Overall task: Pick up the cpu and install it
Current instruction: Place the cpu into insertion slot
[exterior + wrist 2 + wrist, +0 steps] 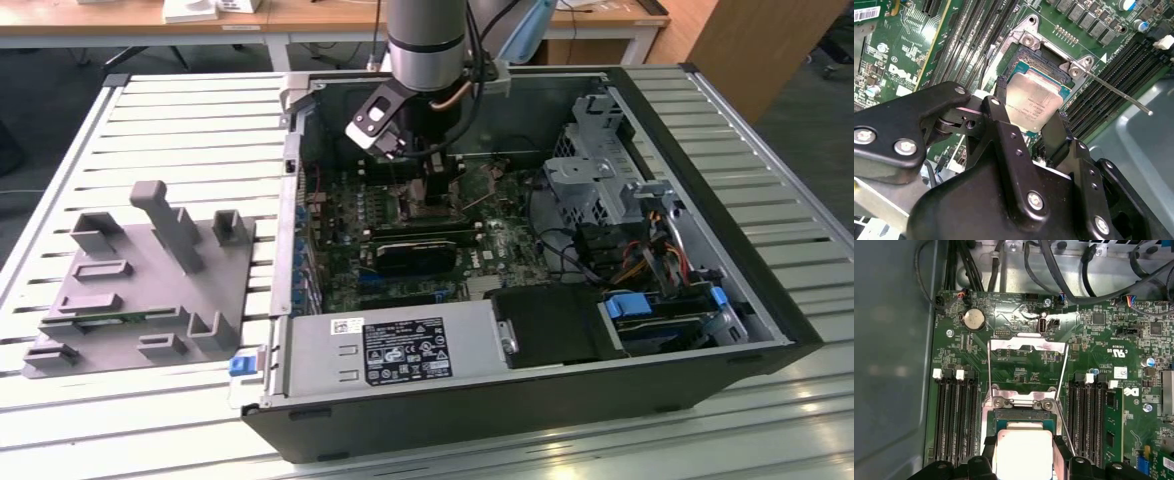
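– Slatted white tabletop under it all; what stands on it?
– An open computer case with its inside facing up; a grey tray lies beside it, toward the exterior view's left, apart from the case.
– And the arm?
– The arm hangs down into the case, above the green motherboard.
– How is the pincer?
– The pincer is narrowed onto the cpu; a black finger presses against each of two opposite edges; the silvery top faces up.
– Where is the cpu, then?
– Squarely over the dark socket, inside its metal frame; whether it is seated or just above, I cannot tell; the hinged plate stands swung open; the thin lever juts out free to one side; memory slots run along both sides of the socket.
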Controlling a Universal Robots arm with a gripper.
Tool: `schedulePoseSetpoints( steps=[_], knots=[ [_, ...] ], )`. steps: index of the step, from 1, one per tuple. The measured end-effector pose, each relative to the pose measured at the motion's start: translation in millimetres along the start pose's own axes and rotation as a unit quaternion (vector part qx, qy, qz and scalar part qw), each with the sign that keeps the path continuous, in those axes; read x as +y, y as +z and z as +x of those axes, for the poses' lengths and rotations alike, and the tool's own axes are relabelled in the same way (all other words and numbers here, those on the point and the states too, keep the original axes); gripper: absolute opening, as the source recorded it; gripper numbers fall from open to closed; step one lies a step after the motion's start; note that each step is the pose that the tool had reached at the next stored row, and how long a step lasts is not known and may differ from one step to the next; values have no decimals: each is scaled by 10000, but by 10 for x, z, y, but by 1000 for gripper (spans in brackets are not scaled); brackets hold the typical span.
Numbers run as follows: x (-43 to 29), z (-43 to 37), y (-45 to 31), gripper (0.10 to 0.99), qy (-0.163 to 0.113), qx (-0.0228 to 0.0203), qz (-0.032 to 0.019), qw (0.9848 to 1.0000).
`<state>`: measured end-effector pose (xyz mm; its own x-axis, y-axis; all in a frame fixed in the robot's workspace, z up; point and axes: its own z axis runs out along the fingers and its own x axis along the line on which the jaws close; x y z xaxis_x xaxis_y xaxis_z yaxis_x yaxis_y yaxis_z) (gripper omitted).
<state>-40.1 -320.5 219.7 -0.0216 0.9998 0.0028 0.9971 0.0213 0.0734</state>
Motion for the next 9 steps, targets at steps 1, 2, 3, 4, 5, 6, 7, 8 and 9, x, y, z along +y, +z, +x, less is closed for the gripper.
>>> schedulePoseSetpoints(
  steps=[1, 2, 3, 4, 5, 6, 7, 8, 9],
  knots=[
    [-1, 0, 7, 529, 3, 0, 0, 10000],
    [-1, 0, 13, 529, 5, -1, 0, 10000],
    [-1, 0, 17, 529, 5, -1, 0, 10000],
    [-2, 0, 18, 529, 6, -1, 1, 10000],
    [-2, -1, 19, 529, 5, -2, 1, 10000],
    [-2, 0, 20, 529, 6, -2, 1, 10000],
    [-2, 0, 21, 529, 6, -1, 0, 10000],
    [-2, 0, 21, 529, 6, -1, 0, 10000],
    [-2, 0, 22, 529, 6, -1, 0, 10000]
  ],
)
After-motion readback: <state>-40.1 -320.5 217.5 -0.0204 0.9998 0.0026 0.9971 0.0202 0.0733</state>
